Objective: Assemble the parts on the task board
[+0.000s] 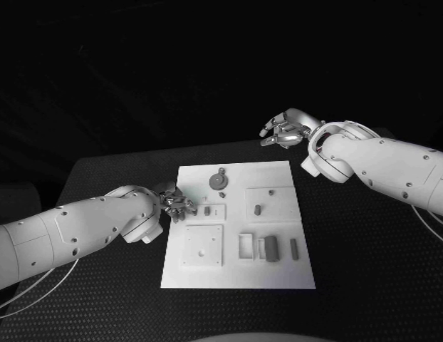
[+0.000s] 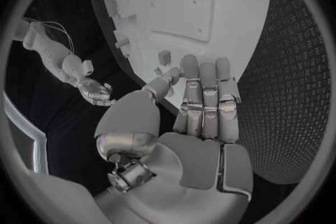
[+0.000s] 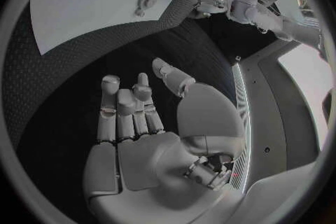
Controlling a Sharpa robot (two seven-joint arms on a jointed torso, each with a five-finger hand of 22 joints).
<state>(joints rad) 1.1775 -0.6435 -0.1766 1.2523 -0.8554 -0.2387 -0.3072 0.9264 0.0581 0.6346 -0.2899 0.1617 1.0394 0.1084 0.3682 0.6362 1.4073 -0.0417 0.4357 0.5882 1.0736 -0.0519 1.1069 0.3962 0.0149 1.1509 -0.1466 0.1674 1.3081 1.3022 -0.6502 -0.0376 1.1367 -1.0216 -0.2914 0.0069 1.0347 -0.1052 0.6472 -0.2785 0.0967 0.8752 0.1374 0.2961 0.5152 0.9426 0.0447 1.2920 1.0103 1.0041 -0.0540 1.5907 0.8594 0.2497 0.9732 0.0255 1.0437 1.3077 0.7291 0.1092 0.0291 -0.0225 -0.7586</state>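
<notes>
1. The task board [image 1: 237,228], a white plate, lies in the middle of the black desk [image 1: 365,285], its long side running away from the robot.
2. Grey parts sit on the task board: a round disc with a short handle [image 1: 219,179] near the far edge, a small peg [image 1: 256,210] in a raised square plate toward the right side, and two upright blocks [image 1: 272,249] beside a small open frame [image 1: 246,246] near the middle.
3. A larger square plate [image 1: 202,246] lies flat on the board's left portion, nearer the robot.
4. The left hand [image 1: 176,204] hovers at the board's left edge, roughly level with the peg. In the left wrist view its fingers [image 2: 207,102] lie straight and side by side, the thumb's tip close to the index fingertip, with nothing held (fingertips reach just over the board's rim).
5. The right hand [image 1: 285,131] hangs beyond the board's far right corner, well apart from it, over bare desk.
6. In the right wrist view the right hand's fingers [image 3: 123,112] stretch out close together, thumb spread aside, palm empty.
</notes>
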